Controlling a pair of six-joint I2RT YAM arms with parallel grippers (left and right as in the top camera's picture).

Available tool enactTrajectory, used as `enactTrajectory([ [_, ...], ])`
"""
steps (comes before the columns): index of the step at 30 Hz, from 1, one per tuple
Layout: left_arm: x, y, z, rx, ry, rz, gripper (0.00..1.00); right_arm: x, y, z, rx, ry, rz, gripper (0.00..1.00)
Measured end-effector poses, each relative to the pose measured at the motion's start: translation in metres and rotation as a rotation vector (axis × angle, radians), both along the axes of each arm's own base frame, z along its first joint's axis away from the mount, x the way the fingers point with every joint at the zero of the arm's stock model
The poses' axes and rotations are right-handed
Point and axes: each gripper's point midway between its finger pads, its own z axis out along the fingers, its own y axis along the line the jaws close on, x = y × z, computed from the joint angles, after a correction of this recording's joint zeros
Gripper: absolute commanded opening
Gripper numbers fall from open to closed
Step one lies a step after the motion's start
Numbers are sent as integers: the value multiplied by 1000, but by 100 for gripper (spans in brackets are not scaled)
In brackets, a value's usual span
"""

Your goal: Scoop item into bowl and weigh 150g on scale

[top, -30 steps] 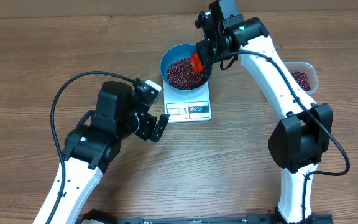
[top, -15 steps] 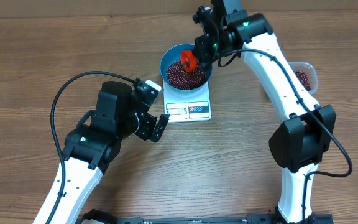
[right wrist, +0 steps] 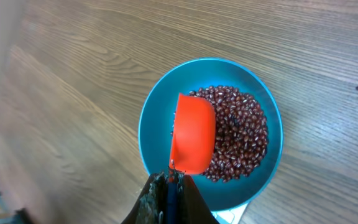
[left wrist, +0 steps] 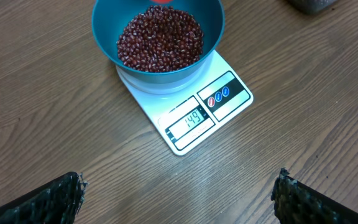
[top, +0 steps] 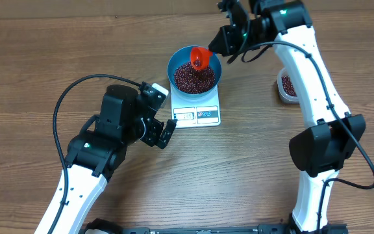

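**Scoop over the bowl, display showing 149**

My right gripper [right wrist: 168, 194] is clamped tight on the handle of the orange scoop [top: 199, 58], and I hold it above the blue bowl [top: 174, 65], over the bowl's 12-to-1 o'clock side in the overhead view. From my right wrist I see only the scoop's smooth orange face, so I cannot tell whether anything is in it.

The beans [top: 195, 78] lie as a dark red-brown heap covering the bottom of the bowl. The bowl sits on the white scale [top: 197, 116], on the scale's 12 o'clock end. The display [left wrist: 187, 121] runs along the scale's 6 o'clock edge and reads 149, with the button panel just beside it.

My left gripper [top: 160, 132] hangs well above the wooden table [top: 31, 71] at about 7 o'clock from the scale, near it but not touching. Its fingers are spread wide apart with nothing between them.

Out at 3 o'clock from the bowl, well apart, stands the clear tub [top: 288, 85], more beans inside.
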Motion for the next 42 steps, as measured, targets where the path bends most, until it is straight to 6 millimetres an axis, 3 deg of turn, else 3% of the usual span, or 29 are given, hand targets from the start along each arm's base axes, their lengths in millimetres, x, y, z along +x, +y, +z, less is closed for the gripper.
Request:
enactTrajectory([
  [7, 0, 0, 0, 0, 0, 0, 99, -1, -14, 4, 62, 41, -13, 4],
  [27, 0, 0, 0, 0, 0, 0, 100, -2, -9, 4, 57, 37, -3, 4],
  [34, 0, 0, 0, 0, 0, 0, 100, -2, -9, 1, -87, -24, -34, 4],
  [42, 0, 0, 0, 0, 0, 0, 100, -17, 16, 6, -362, -168, -37, 4],
])
